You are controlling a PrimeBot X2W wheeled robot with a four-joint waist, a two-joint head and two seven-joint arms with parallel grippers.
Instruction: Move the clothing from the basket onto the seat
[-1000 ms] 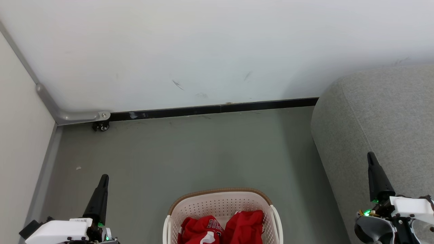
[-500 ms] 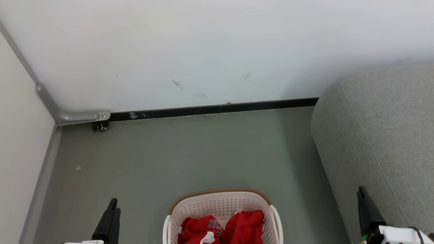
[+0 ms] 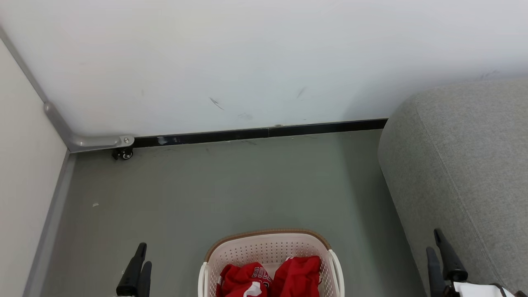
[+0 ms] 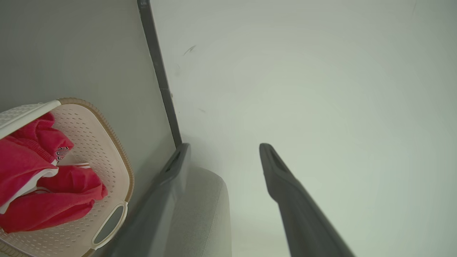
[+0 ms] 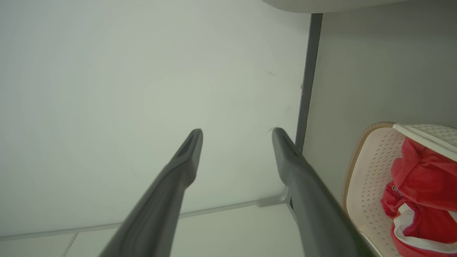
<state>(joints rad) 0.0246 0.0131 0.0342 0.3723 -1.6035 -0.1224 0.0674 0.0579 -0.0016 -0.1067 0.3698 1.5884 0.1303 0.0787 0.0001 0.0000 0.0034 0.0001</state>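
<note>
The cream basket [image 3: 268,247] with a brown rim stands on the floor at the bottom centre, holding the red clothing [image 3: 270,280], two crumpled pieces with white trim and lettering. The grey seat [image 3: 466,165] bulks at the right. My left gripper [image 3: 144,255] is open and empty, left of the basket; my right gripper [image 3: 433,241] is open and empty against the seat's side. In the left wrist view the left gripper [image 4: 224,148] points at the wall, with the basket [image 4: 107,142], clothing [image 4: 43,185] and seat [image 4: 203,214] lower left. The right gripper [image 5: 237,132] has the basket [image 5: 364,171] and clothing [image 5: 421,189] to its left.
A white wall with a black baseboard [image 3: 260,133] closes the far side of the grey floor [image 3: 231,185]. A pale panel with a grey frame [image 3: 53,119] and a small caster [image 3: 123,153] borders the left.
Both grippers went from shut to open. Both arms dropped toward the bottom edge of the head view; basket, clothing and seat stayed put.
</note>
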